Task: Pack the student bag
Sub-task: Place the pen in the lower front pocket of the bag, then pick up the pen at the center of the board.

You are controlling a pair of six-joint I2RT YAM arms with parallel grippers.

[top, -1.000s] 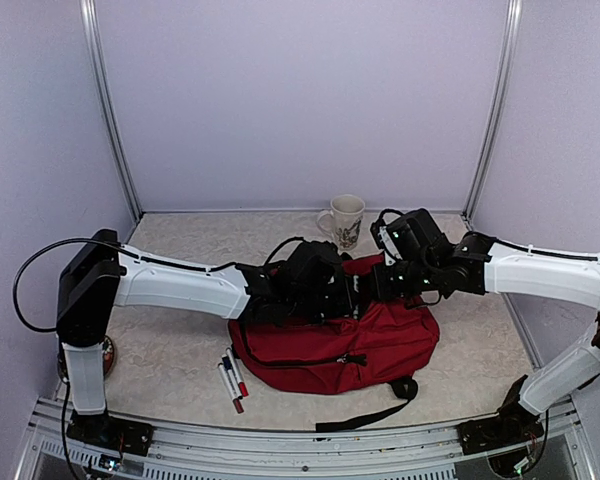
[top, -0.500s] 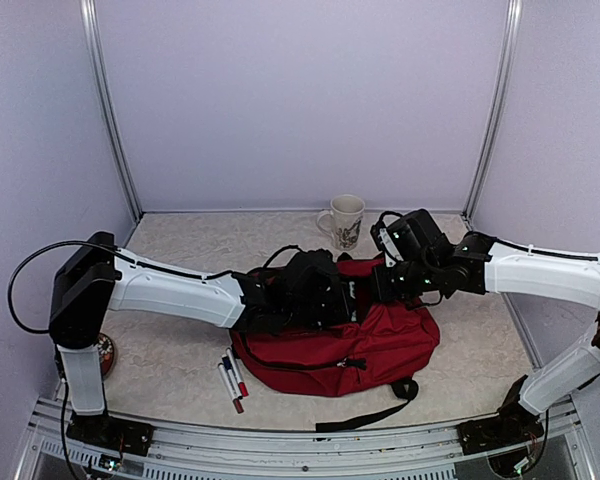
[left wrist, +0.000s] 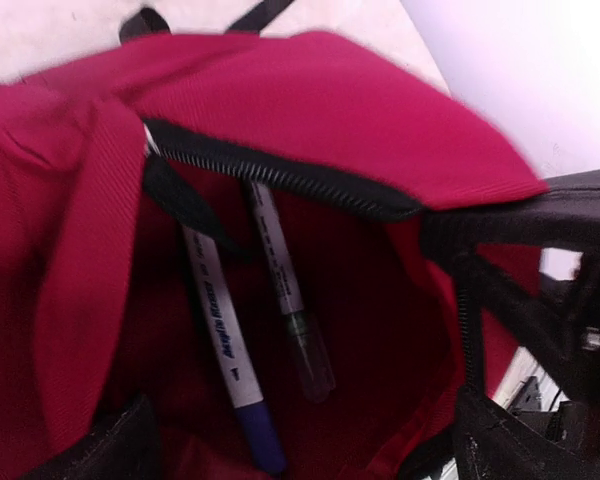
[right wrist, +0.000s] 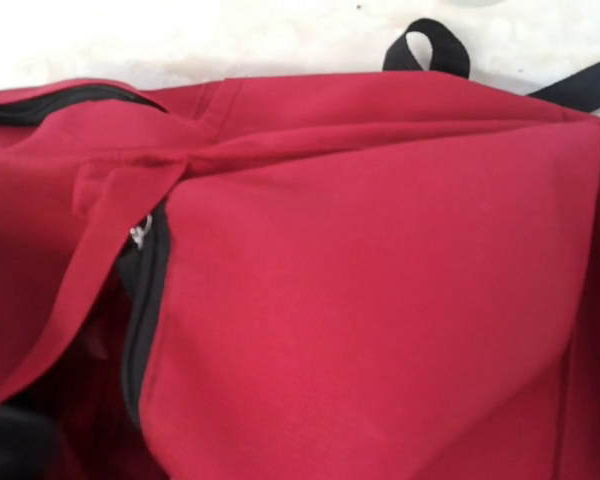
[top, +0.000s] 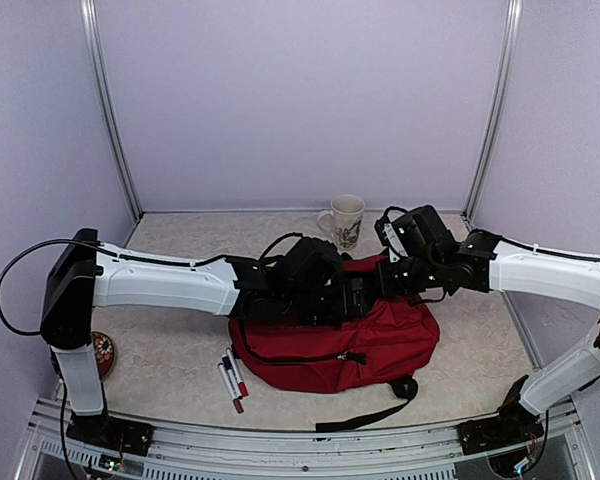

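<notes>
The student bag point(top: 365, 340), dark red with black zippers, lies in the middle of the table. My left gripper point(top: 354, 298) is at its top opening and stands open. In the left wrist view its fingers point(left wrist: 105, 448) are wide apart above the bag's point(left wrist: 330, 100) dark inside. There a blue-capped marker point(left wrist: 225, 350) and a dark-capped marker point(left wrist: 290, 300) lie loose. My right gripper point(top: 384, 282) is shut on the bag's upper edge and holds the flap up. Its fingers are hidden in the right wrist view, where red fabric point(right wrist: 380, 300) and a black zipper point(right wrist: 140, 300) fill the frame.
More markers point(top: 232, 380) lie on the table left of the bag's front. A patterned mug point(top: 346, 220) stands behind the bag near the back wall. A small round object point(top: 102, 352) sits by the left arm's base. Black straps point(top: 365, 418) trail toward the front edge.
My left arm has barely moved at the bag's opening, and its gripper has opened. The right arm has barely moved and still holds the bag's edge.
</notes>
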